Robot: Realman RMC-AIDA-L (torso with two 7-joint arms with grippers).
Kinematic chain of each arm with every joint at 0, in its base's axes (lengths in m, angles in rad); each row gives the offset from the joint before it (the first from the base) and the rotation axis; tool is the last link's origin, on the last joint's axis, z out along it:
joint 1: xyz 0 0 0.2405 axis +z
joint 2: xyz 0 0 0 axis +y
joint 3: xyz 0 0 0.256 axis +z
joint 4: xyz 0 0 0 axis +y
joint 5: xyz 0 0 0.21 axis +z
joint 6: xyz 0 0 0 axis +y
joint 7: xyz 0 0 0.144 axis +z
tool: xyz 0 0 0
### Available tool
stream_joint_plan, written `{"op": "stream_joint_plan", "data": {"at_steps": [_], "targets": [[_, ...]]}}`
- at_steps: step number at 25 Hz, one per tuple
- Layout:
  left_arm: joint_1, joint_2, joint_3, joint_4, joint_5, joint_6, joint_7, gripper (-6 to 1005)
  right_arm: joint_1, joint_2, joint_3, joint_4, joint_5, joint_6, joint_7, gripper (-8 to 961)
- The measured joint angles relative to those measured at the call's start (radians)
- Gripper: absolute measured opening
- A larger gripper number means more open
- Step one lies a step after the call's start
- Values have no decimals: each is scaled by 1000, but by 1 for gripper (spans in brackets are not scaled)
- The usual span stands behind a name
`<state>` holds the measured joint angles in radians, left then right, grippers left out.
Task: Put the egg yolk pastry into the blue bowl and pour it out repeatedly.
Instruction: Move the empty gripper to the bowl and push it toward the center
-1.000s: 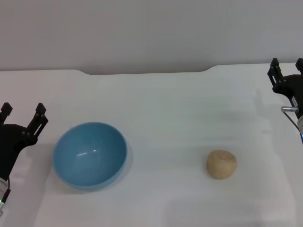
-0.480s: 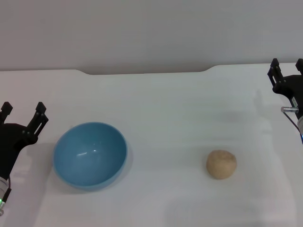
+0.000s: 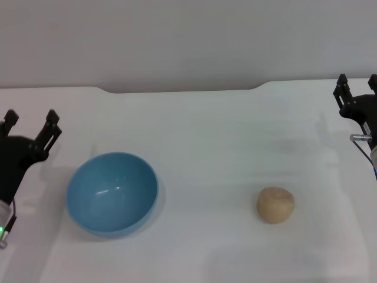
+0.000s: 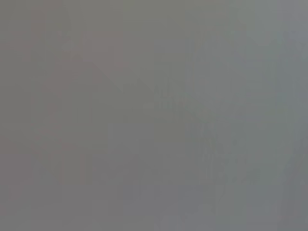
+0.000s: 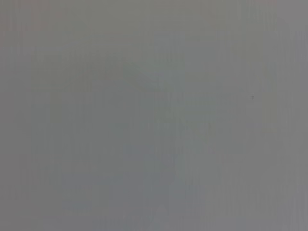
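Egg yolk pastry (image 3: 275, 205) loose on table (image 3: 212, 135), well apart from blue bowl (image 3: 112, 193); looks soft, light, crushable; best pinched gently across middle; left gripper (image 3: 30, 127) and right gripper (image 3: 357, 86) both spread, empty.

Left gripper (image 3: 30, 122): matte black, blocky body that narrows toward the wrist, two short prongs ending in small squared tips with stepped, notched edges. A thin dark cable runs down beside the lower part of the body. Below it a pale grey-white wrist section with a small green light near the frame edge.

Right gripper (image 3: 357, 84): same matte black build, two squared prong tips with notched outlines, partly cut off by the frame edge. Under the black part a short silver metal pin sticks out sideways. Lower down a light grey wrist segment with a thin blue line or cable along it.

Both wrist views show plain grey only.
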<state>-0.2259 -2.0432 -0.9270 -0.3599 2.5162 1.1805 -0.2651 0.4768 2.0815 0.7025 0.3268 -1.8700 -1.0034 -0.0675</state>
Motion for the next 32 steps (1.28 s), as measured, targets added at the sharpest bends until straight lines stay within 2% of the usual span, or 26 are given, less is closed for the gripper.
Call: {"op": "stream_joint_plan", "data": {"at_steps": [8,9,11,13,17,18,20,25,32], "targets": [[-144,86,2,-2,98,-180,-217,848,-2,2,-3,0,-5,0,0,605],[-151,92,3,-2,109,-187,-235,847,-2,2,-3,0,-6,0,0,605],[-177,124,6,-2,162,-214,-323,846,-3,3,-3,0,-7,0,0,605],[-189,146,5,-2,199,-230,-382,844,-4,3,-3,0,-7,0,0,605],[-214,185,4,-3,225,-280,-453,842,-4,3,-3,-1,-7,1,0,605],[-240,207,9,-4,255,-338,-498,842,-4,3,-3,-2,-7,2,0,605],[-249,213,9,-4,270,-357,-516,842,-4,3,-3,-2,-8,2,0,605],[-315,247,26,-3,368,-451,-639,844,-1,2,-3,-4,-6,2,0,605],[-342,275,75,-1,370,-475,-697,844,-3,2,-3,-6,-4,2,0,605]]}}
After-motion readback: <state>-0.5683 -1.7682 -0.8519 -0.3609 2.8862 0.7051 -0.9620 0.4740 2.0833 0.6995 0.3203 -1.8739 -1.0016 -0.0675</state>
